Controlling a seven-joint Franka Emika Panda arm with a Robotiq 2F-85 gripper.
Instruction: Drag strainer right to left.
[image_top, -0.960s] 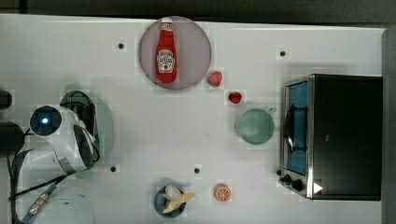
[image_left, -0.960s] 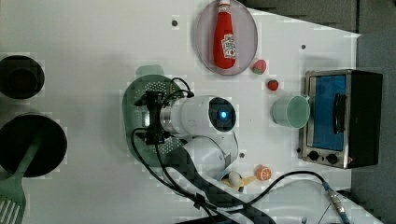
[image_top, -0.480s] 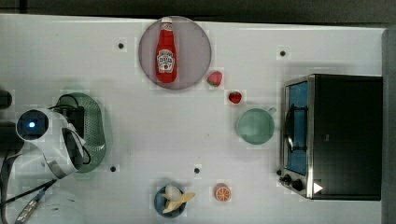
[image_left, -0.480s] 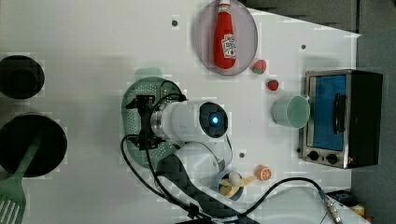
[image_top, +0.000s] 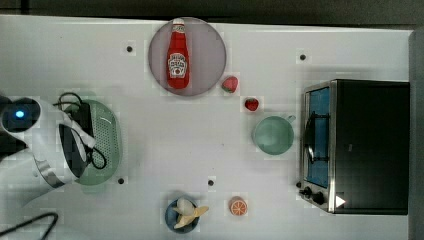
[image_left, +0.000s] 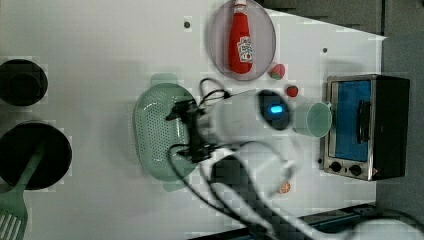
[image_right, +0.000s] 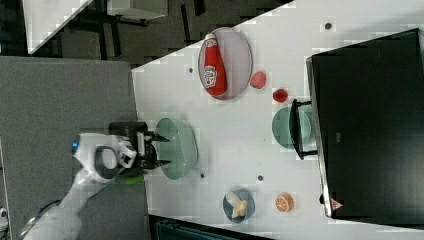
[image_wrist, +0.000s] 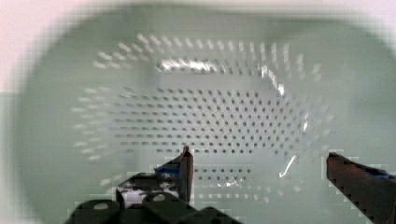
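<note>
Strainer (image_top: 102, 145) looks light, stiff, slick plastic, likely to skate if nudged; gripper (image_wrist: 259, 161) fingers spread wide above bowl, holding nothing; best purchase: rim wall or tab handle.

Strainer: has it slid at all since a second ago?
No. In the top view the strainer keeps the same gap to the bolt hole beside its lower end.

White rounded arm (image_left: 235, 117), glowing blue light, black looping cables, black claw (image_right: 162, 150) with dark pointed fingers (image_wrist: 187, 165)
</note>
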